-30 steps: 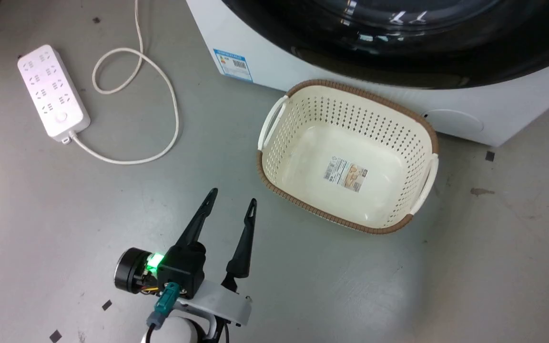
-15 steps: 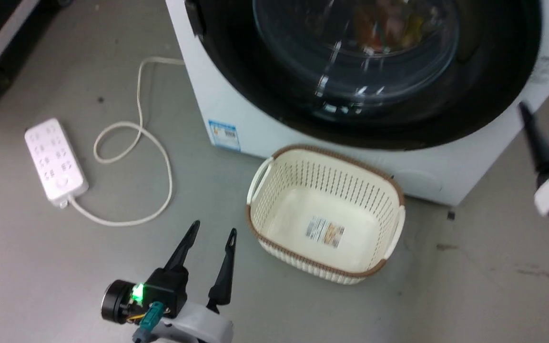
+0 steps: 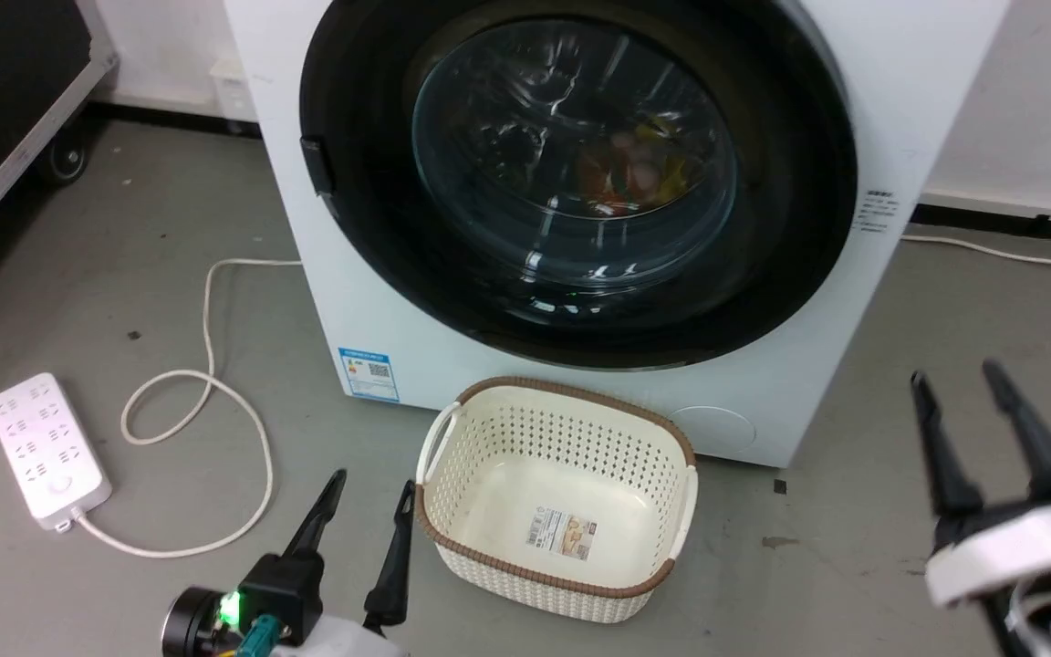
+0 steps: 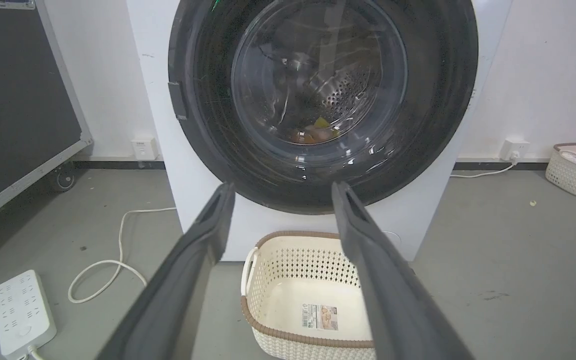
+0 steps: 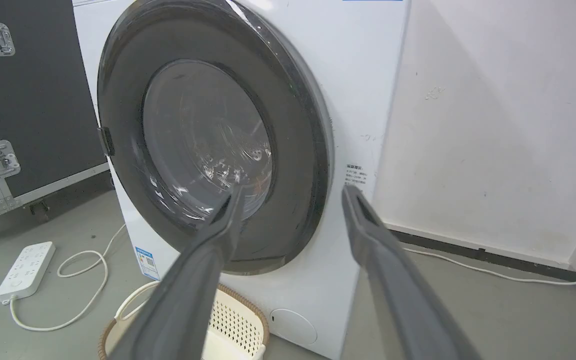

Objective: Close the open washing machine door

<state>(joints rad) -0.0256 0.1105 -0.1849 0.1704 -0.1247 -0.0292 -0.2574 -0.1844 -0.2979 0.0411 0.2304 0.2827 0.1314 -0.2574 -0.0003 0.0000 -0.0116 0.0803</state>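
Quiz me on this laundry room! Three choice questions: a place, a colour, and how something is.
1. Where is the basket? A. in front of the washing machine B. on top of it C. inside the drum
2. What colour is the power strip? A. red B. white C. green
3. How is the washing machine door? A. swung wide open B. taken off C. flush against the machine's front
Answers: 1 A, it stands just below the door; 2 B, its casing is white; 3 C, its black rim lies flat on the white front.
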